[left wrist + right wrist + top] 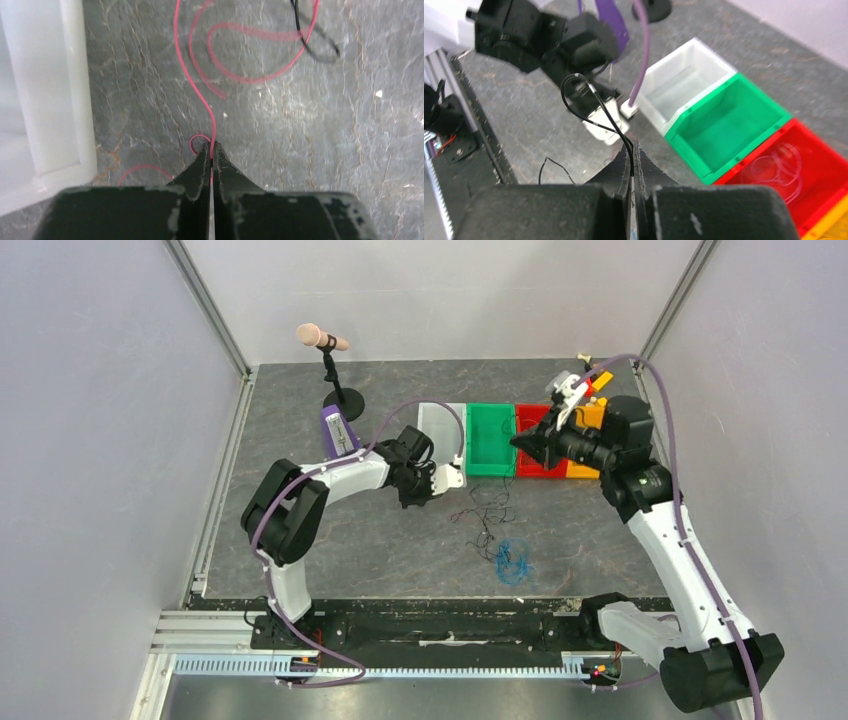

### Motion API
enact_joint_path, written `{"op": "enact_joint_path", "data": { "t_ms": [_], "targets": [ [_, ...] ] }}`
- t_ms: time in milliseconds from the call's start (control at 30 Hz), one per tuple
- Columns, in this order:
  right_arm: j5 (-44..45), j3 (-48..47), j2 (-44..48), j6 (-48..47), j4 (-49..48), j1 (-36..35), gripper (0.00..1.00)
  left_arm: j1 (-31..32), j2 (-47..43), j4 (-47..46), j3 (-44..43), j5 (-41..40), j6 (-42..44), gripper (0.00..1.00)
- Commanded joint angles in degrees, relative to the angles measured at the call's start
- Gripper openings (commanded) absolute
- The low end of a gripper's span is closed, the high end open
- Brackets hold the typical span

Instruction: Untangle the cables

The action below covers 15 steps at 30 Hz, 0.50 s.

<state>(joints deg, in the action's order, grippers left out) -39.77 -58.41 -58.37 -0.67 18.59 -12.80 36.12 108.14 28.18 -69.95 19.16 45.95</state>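
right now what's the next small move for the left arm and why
Probably ease the left gripper back: it is shut on the thin red cable, whose loops cross a thin black cable ahead, so pulling may part them.

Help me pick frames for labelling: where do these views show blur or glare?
Top external: sharp, evenly lit, though the cables are tiny. Left wrist: the red cable is crisp at the left tool, its far loops smeared; the white bin is washed out. Right wrist: the black cable is sharp, the left arm behind soft.
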Motion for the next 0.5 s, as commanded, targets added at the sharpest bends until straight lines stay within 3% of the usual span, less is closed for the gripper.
{"op": "enact_joint_path", "data": {
  "t_ms": [0,267,467],
  "targets": [
    [1.71,-9.77,-0.95,0.44,-1.8,3.28,0.0,-1.05,-6.28,3.37,6.39,-5.42,5.94,0.02],
    [5.89,-30.81,-6.97,2.77,-5.46,17.1,0.0,-9.82,-19.88,6.61,19.82,-5.97,11.26,0.02],
    [3.04,-34.88,-9.7,7.29,-11.1,20.44,0.0,-13.49,-23.94,6.37,24.45,-6.03,14.18,0.02]
  ]
}}
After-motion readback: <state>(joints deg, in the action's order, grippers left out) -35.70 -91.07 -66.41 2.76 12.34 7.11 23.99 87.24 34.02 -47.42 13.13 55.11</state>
